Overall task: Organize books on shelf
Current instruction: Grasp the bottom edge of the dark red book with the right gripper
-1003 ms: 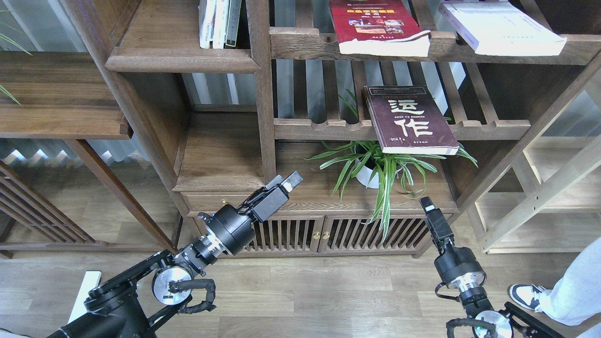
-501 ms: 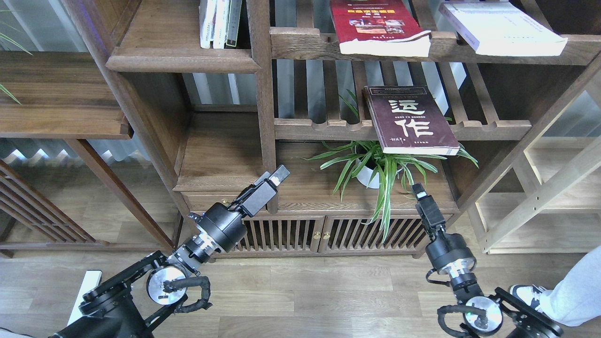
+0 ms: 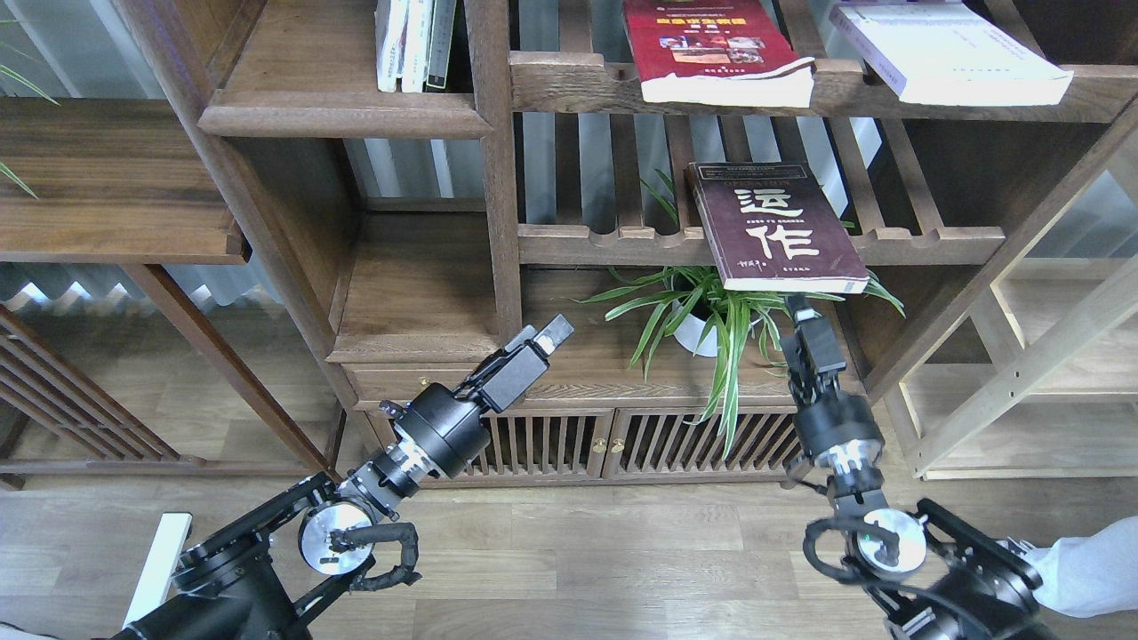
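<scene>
A: Maroon book [image 3: 778,227] noted flat on the slatted rack [image 3: 622,242], front corner overhanging the scalloped rail, above the potted plant [image 3: 711,311]. Red book [image 3: 711,49] and white book [image 3: 947,49] lying on the rack above, both jutting past its front rail. Solid shelf [image 3: 347,111] upper left, already holding a few upright volumes [image 3: 413,44].

B: Right gripper [image 3: 800,311] found just under the maroon book's overhanging edge, apparently reaching for it. Fingers dark and seen end-on; cannot tell whether spread or pressed together. No contact confirmed.

A: Left gripper [image 3: 547,335] idle, well apart from every book, low in front of the cabinet. Fingers seemingly close together, nothing between them.

B: Recommended for this step: approach along the overhanging edge, one finger above and one below the cover, clear of the plant leaves. Grip near the spine side to avoid pages fanning. Draw outward level, so as not to catch the scalloped rail.

A: Limits recorded: tops of the red and white books cut off by the frame edge; upright volumes cut off too, titles illegible. Plant pot largely masked by leaves. Right fingertips partly lost against foliage.
</scene>
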Tool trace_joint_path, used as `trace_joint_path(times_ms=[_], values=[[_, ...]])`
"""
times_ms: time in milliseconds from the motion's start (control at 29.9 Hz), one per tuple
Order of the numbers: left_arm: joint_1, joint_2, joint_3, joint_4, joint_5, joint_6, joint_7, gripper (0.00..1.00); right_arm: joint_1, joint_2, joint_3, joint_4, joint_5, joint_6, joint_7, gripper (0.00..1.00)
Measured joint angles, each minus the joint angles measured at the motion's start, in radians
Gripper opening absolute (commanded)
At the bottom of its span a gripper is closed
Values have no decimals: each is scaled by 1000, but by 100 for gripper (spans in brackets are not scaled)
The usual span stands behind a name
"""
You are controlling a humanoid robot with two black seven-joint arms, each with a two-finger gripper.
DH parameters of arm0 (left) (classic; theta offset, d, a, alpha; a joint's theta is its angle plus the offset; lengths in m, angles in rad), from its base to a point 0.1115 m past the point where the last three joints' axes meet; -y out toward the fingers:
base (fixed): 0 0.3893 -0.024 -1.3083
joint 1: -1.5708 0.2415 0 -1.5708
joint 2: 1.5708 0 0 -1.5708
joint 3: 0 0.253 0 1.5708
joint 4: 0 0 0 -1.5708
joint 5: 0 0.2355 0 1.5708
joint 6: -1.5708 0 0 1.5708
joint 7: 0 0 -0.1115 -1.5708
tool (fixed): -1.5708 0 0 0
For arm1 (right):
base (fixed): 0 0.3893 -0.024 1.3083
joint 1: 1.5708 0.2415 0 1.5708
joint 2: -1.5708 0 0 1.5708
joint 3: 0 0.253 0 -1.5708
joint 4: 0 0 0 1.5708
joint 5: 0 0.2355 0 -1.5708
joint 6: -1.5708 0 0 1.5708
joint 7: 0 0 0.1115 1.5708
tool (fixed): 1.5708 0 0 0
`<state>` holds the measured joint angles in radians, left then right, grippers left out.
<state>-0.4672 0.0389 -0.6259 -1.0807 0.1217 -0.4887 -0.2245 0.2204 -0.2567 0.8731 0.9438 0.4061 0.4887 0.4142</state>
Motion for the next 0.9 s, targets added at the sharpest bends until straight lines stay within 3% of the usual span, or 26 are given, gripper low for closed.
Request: trace_joint_path(times_ms=[635,903], values=[[-28,-2,-6,33,4,0,-1,99,46,82,14,-6,195,-2,-3,100],[-28,-2,-1,34,4,0,-1,99,81,95,36,-50,275,-101,-52,100]])
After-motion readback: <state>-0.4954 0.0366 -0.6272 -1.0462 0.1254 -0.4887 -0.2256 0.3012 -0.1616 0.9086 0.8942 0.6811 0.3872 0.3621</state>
